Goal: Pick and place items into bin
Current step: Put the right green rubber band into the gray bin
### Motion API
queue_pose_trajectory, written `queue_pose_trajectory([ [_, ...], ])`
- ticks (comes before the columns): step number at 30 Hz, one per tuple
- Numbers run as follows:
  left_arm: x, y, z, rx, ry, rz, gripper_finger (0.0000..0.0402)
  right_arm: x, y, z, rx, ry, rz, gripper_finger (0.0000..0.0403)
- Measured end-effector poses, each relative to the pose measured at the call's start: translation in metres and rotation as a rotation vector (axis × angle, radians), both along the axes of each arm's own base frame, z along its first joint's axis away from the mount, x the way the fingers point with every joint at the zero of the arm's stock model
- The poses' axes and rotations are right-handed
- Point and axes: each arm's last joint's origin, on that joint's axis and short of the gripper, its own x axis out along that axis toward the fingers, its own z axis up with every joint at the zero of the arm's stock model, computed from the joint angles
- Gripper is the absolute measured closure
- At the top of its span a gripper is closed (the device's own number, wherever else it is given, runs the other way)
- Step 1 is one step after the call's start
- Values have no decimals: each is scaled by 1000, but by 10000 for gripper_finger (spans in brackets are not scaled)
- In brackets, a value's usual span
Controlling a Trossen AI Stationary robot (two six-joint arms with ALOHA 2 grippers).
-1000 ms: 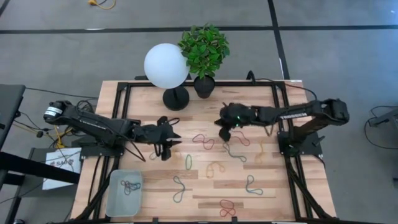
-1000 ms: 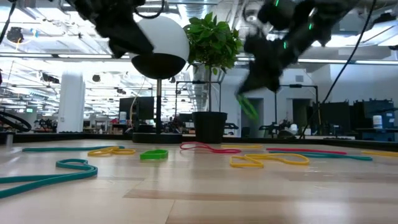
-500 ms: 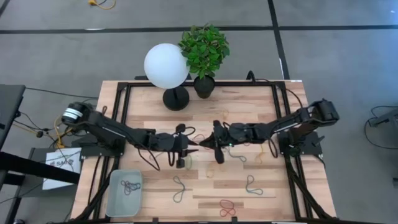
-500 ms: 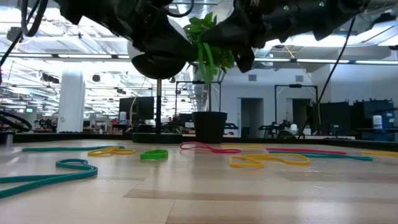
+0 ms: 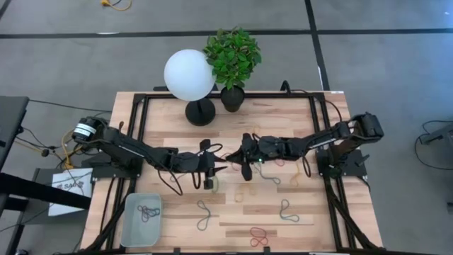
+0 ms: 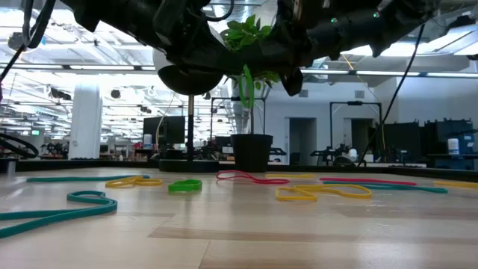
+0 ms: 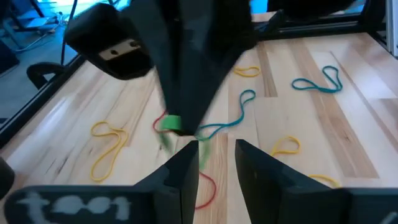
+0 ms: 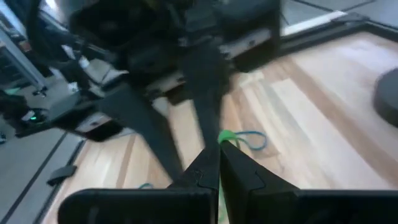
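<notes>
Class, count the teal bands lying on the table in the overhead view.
4 teal bands: one near the bin, one farther right, one mid-table, one partly seen under the left arm. Others may be hidden.

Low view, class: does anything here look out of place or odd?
Yes. A green rubber band dangles in mid-air over the middle of the table, pinched by the right gripper, the open left gripper facing it closely. Odd because the other bands lie flat on the wood and the bin sits far off at a corner.
</notes>
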Motion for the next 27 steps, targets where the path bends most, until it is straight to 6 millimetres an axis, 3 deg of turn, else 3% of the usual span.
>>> queue_pose_trajectory([
  [5,0,0,0,-5,-2,5,306,1,-8,0,6,3,-26,403],
  [27,3,4,11,16,-121,86,306,3,-6,13,41,-137,-21,403],
])
